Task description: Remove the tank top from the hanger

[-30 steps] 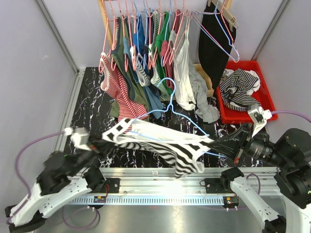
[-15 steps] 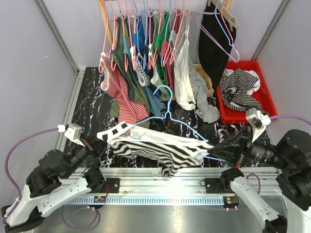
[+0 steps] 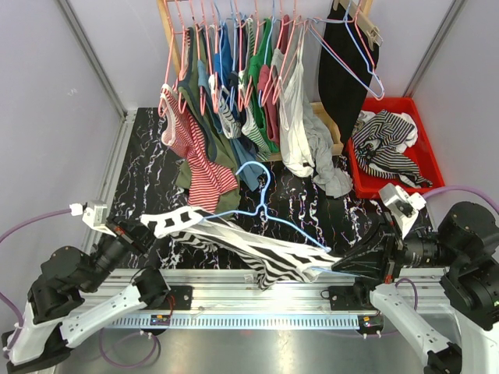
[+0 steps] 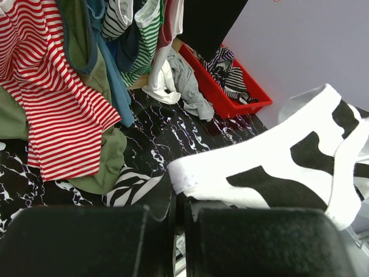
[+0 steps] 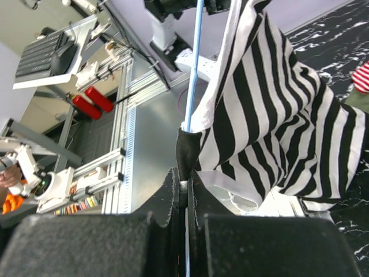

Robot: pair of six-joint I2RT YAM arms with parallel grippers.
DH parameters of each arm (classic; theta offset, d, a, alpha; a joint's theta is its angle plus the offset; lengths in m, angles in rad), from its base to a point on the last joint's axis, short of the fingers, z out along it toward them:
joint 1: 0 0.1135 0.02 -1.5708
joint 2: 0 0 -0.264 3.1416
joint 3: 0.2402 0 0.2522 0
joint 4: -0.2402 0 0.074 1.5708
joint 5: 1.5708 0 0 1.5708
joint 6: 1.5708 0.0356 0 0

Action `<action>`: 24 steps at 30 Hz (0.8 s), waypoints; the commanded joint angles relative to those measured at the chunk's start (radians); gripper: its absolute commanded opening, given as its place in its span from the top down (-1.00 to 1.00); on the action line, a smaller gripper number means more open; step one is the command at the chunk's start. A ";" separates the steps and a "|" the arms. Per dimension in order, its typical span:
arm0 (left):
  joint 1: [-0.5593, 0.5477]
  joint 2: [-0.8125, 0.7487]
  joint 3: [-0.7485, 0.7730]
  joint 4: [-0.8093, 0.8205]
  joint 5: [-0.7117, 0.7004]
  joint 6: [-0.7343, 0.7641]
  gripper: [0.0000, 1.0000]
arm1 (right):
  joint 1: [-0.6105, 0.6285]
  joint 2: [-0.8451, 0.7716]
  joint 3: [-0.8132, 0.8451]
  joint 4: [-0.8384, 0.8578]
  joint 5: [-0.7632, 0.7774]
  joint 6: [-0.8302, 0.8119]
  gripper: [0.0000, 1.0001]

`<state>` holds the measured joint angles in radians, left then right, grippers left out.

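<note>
The left gripper [image 3: 146, 229] pinches the black-and-white striped tank top [image 3: 269, 255] by one end. The right gripper [image 3: 339, 265] clamps the blue wire hanger [image 5: 194, 57]

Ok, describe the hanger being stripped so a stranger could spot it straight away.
Look in front of the crowded clothes rack, low over the black marbled table. One light blue wire hanger is held tilted there, its end in the right gripper, a black-and-white striped tank top draped on it. Unlike the hangers on the rail, it hangs from nothing.
</note>
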<state>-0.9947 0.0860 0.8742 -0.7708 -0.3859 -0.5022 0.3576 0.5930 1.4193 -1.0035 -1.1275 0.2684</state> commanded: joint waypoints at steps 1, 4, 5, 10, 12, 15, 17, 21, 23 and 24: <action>0.002 0.000 0.051 -0.059 -0.242 0.008 0.96 | 0.034 -0.047 0.017 0.063 -0.251 0.020 1.00; -0.005 0.049 0.055 -0.035 -0.203 0.001 0.79 | 0.044 -0.050 0.004 0.069 -0.259 0.028 1.00; -0.005 0.055 0.057 -0.021 -0.188 0.002 0.72 | 0.047 -0.047 0.001 0.066 -0.247 0.025 1.00; -0.005 0.110 0.066 0.082 -0.016 0.036 0.15 | 0.063 -0.018 0.020 -0.030 -0.062 -0.040 1.00; -0.005 0.129 0.075 0.077 0.045 0.054 0.14 | 0.070 -0.006 0.036 -0.047 -0.019 -0.058 1.00; -0.005 0.161 0.078 0.035 0.071 0.067 0.26 | 0.076 0.008 0.075 -0.063 0.044 -0.077 1.00; -0.005 0.166 0.077 0.012 0.049 0.050 0.25 | 0.078 0.019 0.095 -0.079 0.098 -0.090 1.00; -0.005 0.126 0.058 0.057 0.144 0.073 -0.40 | 0.096 0.053 0.102 -0.121 0.194 -0.100 1.00; -0.005 0.176 0.077 0.051 0.249 0.111 -0.70 | 0.106 0.070 0.090 -0.124 0.242 -0.104 1.00; -0.005 0.201 0.081 0.042 0.350 0.125 -0.82 | 0.107 0.074 0.081 -0.121 0.274 -0.106 1.00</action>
<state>-1.0016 0.2375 0.9302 -0.7635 -0.2371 -0.4301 0.4519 0.6216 1.5002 -1.1225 -0.9756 0.1822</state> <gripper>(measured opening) 0.889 0.037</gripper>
